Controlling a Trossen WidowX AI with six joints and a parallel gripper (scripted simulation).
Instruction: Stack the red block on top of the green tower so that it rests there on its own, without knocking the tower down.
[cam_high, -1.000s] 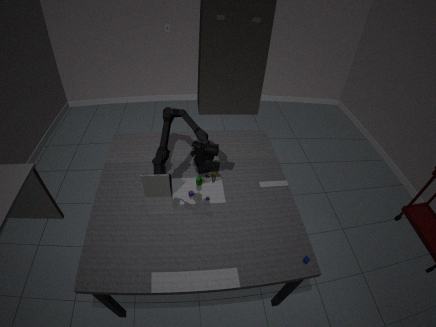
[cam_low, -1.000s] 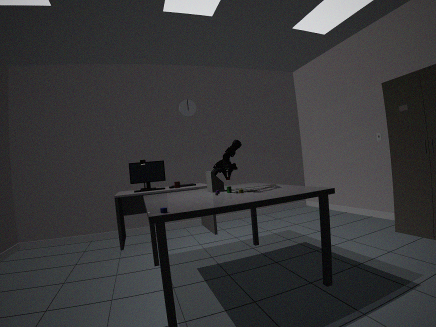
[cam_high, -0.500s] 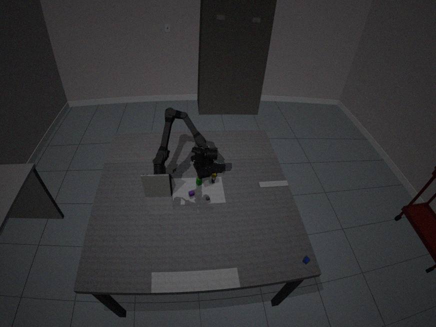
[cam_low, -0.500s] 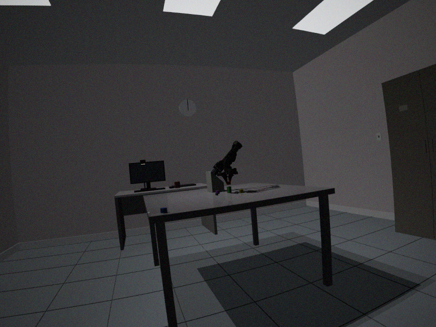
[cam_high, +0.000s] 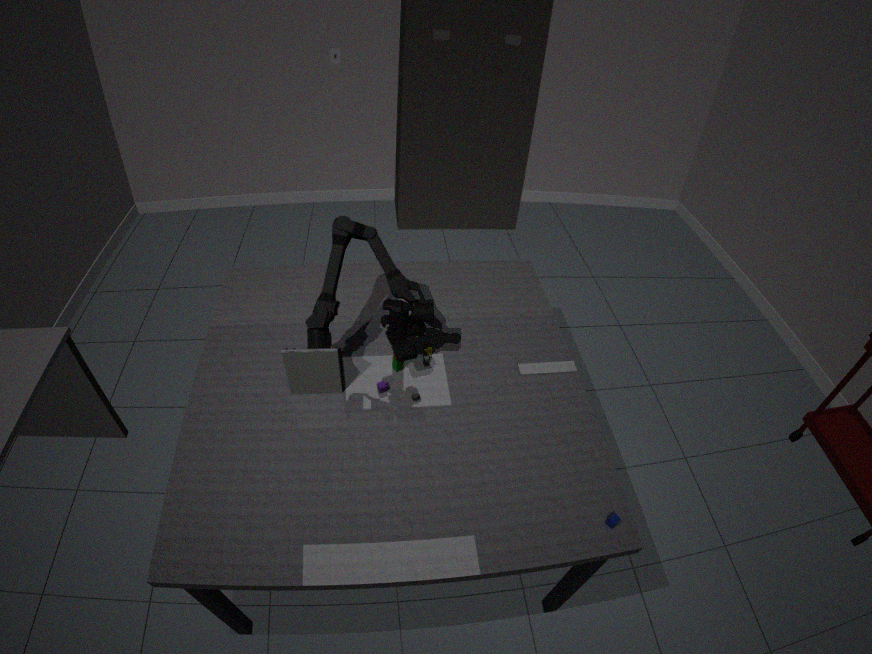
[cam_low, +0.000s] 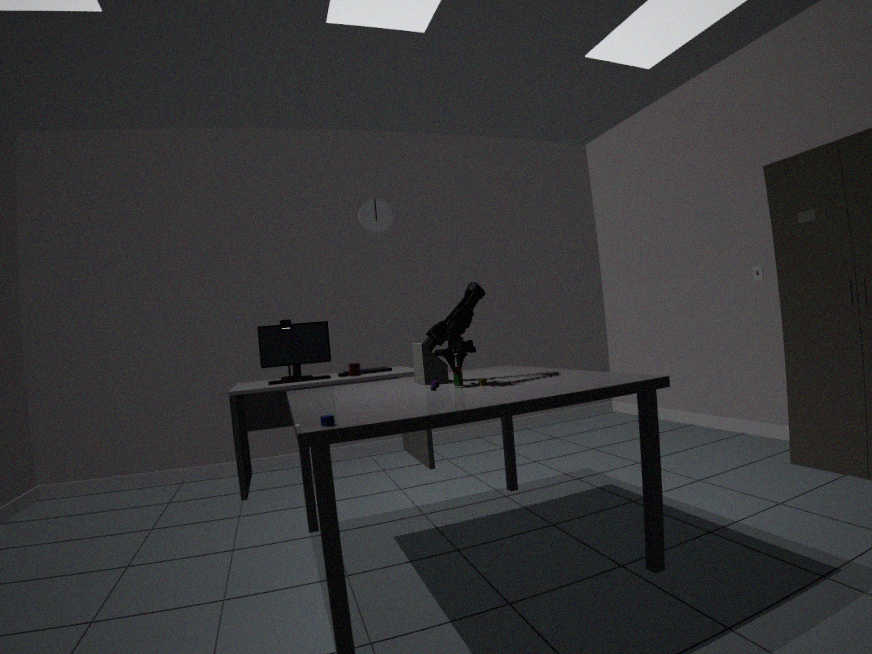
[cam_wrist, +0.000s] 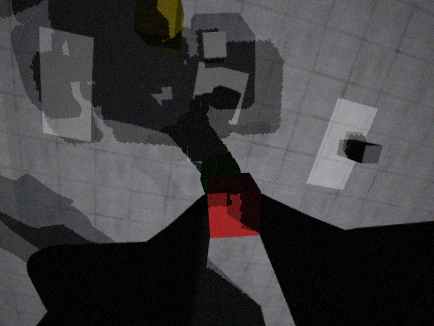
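While one gripper (cam_low: 458, 365) (cam_wrist: 230, 200) pinches one red block (cam_low: 457, 368) (cam_wrist: 233, 220) — partly closed | one green tower (cam_high: 397, 364) (cam_low: 457, 379) (cam_wrist: 218, 167) | one purple block (cam_high: 382, 386) (cam_low: 434, 385)

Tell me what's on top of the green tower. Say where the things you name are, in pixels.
The red block (cam_low: 457, 368) (cam_wrist: 233, 215) is right above the green tower (cam_high: 397, 364) (cam_low: 457, 380) (cam_wrist: 220, 168), between the fingers. The block covers part of the tower's top, so I can't tell whether they touch.

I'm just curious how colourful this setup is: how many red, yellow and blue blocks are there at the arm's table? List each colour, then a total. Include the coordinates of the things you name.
Red block (cam_high: 395, 356) (cam_low: 457, 369) (cam_wrist: 225, 224): 1
Yellow block (cam_high: 428, 349) (cam_low: 482, 381) (cam_wrist: 172, 17): 1
Blue block (cam_high: 612, 520) (cam_low: 327, 420): 1
Total: 3
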